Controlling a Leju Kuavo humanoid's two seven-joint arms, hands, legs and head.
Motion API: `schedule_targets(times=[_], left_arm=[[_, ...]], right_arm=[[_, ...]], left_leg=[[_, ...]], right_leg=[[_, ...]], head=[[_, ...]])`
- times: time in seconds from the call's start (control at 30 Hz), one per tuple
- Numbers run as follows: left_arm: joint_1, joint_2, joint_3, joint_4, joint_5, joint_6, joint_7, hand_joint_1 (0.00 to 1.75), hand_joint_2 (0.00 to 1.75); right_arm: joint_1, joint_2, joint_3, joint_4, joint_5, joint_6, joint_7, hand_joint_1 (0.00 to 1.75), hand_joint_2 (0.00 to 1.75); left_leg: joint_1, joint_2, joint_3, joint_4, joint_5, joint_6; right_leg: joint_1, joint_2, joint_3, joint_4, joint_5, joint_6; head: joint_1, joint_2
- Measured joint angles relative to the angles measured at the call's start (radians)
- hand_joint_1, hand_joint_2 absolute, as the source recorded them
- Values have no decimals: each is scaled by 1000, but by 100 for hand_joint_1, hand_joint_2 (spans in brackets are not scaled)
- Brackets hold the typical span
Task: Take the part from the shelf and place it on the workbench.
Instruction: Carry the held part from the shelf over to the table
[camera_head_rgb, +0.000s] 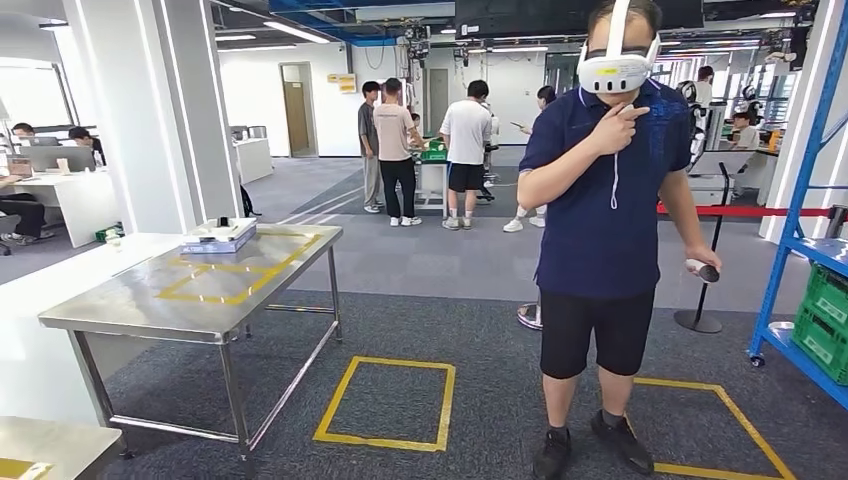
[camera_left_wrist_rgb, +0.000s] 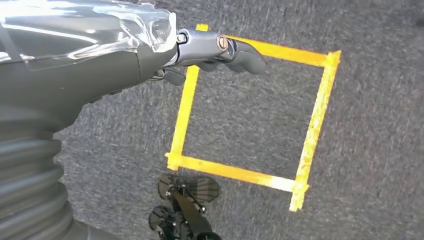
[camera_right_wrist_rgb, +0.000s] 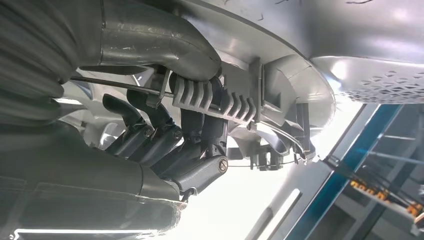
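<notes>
My right hand (camera_right_wrist_rgb: 175, 145) grips the part (camera_right_wrist_rgb: 300, 65), a large grey moulded plastic piece with a rounded shell and ribbed tabs; the dark fingers curl around one ribbed edge, with the thumb over it. My left hand (camera_left_wrist_rgb: 215, 50) hangs over the grey carpet above a yellow taped square (camera_left_wrist_rgb: 250, 110), fingers apart, holding nothing. The workbench (camera_head_rgb: 150, 300), a steel table with yellow tape outlines on top, stands ahead to the left in the head view. The blue shelf (camera_head_rgb: 800, 200) rises at the right edge.
A person (camera_head_rgb: 605, 220) with a headset and a controller stands close ahead, right of centre. A flat white box (camera_head_rgb: 218, 236) lies on the workbench's far end. Green crates (camera_head_rgb: 825, 320) sit in the shelf. Yellow squares (camera_head_rgb: 345, 400) mark the carpet. Another steel table corner (camera_head_rgb: 50, 445) is at lower left.
</notes>
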Motion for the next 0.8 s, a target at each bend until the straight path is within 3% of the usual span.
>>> schedule_targets(times=[0.07, 0.1, 0.17, 0.2, 0.27, 0.3, 0.33, 0.4, 0.43, 0.47, 0.53, 0.57, 0.63, 0.7, 0.77, 0.8], left_arm=[[6, 0, -4, -6, 8, 0, 6, 0, 175], [10, -1, -7, -9, 16, 1, 10, 0, 175], [17, -2, -15, -15, 34, 6, 22, 0, 175], [19, -2, -22, -16, 44, 9, 28, 0, 175], [25, -2, -37, -19, 60, 16, 38, 0, 175], [30, -2, -45, -19, 65, 18, 41, 0, 175], [35, -2, -52, -20, 67, 18, 43, 0, 175], [42, -2, -58, -21, 55, 9, 38, 0, 175], [43, -2, -59, -23, 41, 1, 32, 0, 175], [41, -1, -58, -25, 23, -7, 23, 0, 175], [34, -1, -51, -27, -21, -21, -3, 0, 175], [31, -1, -44, -27, -43, -26, -17, 0, 175], [23, -1, -27, -26, -82, -33, -41, 0, 175], [9, -1, -12, -25, -110, -37, -59, 0, 175], [-7, -1, -1, -21, -128, -39, -69, 0, 175], [-12, -1, 4, -18, -133, -40, -73, 0, 175]], right_arm=[[-3, 2, 0, 0, -4, 0, 1, 168, 175], [-3, 3, 0, 0, -8, 0, 3, 168, 175], [-3, 4, 0, 0, -19, 0, 9, 168, 175], [-2, 4, 0, 1, -25, 0, 13, 168, 175], [3, 3, -1, 2, -34, 0, 20, 168, 175], [6, 3, -1, 3, -36, 0, 24, 168, 175], [8, 3, -1, 3, -36, -1, 25, 168, 175], [11, 1, -5, 4, -35, -3, 26, 168, 175], [13, -1, -8, 3, -33, -5, 25, 168, 175], [16, -3, -12, 3, -30, -7, 22, 168, 175], [21, -6, -18, 2, -23, -12, 16, 168, 175], [23, -8, -21, 2, -20, -14, 14, 168, 175], [25, -9, -23, 2, -13, -18, 12, 168, 175], [29, -10, -27, 2, -8, -21, 11, 168, 175], [32, -10, -28, 2, -6, -24, 10, 168, 175], [33, -10, -28, 2, -6, -25, 10, 168, 175]], left_leg=[[1, -25, 5, -13, 6, 8], [3, -39, 14, -23, 13, 12], [11, -65, 31, -41, 26, 21], [10, -79, 32, -43, 28, 23], [11, -107, 31, -42, 29, 25], [12, -121, 31, -41, 28, 24], [13, -134, 31, -39, 27, 21], [19, -159, 31, -30, 20, 11], [19, -170, 28, -21, 14, 3], [20, -179, 24, -14, 10, -4], [19, -191, 15, -9, 6, -13], [22, -195, 14, -9, 6, -16], [24, -162, 0, 17, -9, -24], [25, -108, -50, 118, -62, -30], [27, -86, -119, 253, -116, -32], [27, -84, -139, 287, -123, -32]], right_leg=[[-1, -18, 5, -2, -4, 8], [-1, -5, 5, 6, -10, 12], [-4, 55, -22, 74, -41, 13], [-8, 91, -54, 138, -67, 11], [-14, 117, -123, 261, -106, 15], [-18, 120, -142, 284, -106, 23], [-22, 121, -138, 262, -87, 34], [-33, 136, -84, 129, -21, 58], [-37, 147, -56, 66, 6, 62], [-38, 156, -38, 27, 22, 58], [-33, 154, -31, 13, 27, 40], [-32, 146, -32, 14, 27, 32], [-34, 130, -29, 12, 28, 19], [-30, 110, -26, 11, 25, 8], [-24, 85, -26, 11, 21, 1], [-21, 73, -25, 11, 19, -1]], head=[[-1, 0], [-1, 0], [0, 0], [2, 0], [4, 0], [4, 0], [4, 0], [5, 0], [6, 0], [6, 0], [6, 0], [5, 0], [2, 0], [0, 0], [-1, 0], [-1, 0]])
